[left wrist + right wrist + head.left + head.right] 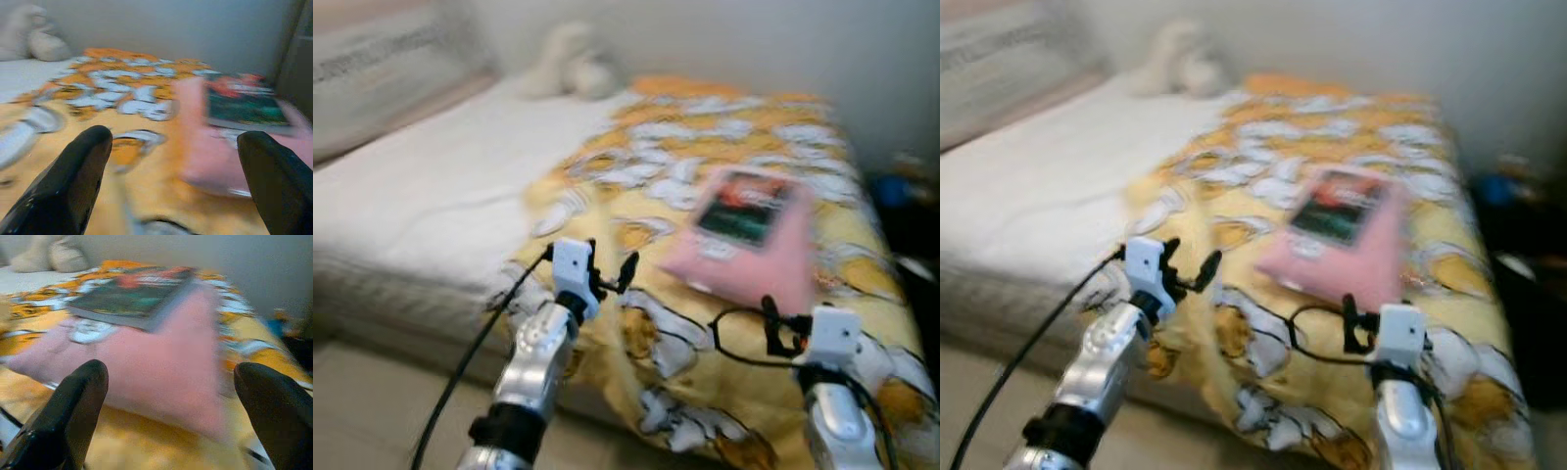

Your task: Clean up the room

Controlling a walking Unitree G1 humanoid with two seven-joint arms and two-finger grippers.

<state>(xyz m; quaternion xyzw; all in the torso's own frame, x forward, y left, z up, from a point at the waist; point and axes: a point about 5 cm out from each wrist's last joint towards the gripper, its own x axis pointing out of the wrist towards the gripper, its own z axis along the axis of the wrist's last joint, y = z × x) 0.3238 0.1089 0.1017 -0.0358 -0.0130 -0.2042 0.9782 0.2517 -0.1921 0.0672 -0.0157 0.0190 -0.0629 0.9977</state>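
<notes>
While both arms are raised ahead of us over the near edge of the bed (401,206), we find the left claw (173,161) released, its two black fingers (73,176) spread wide, and the right claw (171,396) released in the same manner. All views are blurred, so fine detail is not reliable.

The items to tidy lie on the yellow patterned blanket (724,137) that covers the right half of the bed. A small pink pillow rests flat on the blanket, and a book with a dark cover (749,211) lies on its far part. In the right wrist view the pillow sits directly ahead between the spread fingers, with the book behind it. A pale plush toy (573,64) sits at the head of the bed, near the wall, on the white sheet.

We judge the step in hand to be the approach to the book and pillow. To do it well:

1. Let the body settle before reaching, so the views sharpen.
2. Keep the right claw released until its fingers straddle the near edge of the book or the pillow.
3. Take the book first; lifting the pillow would likely tip the book off.
4. Hold the left claw away from the blanket folds to avoid snagging the fabric or its cable.
</notes>
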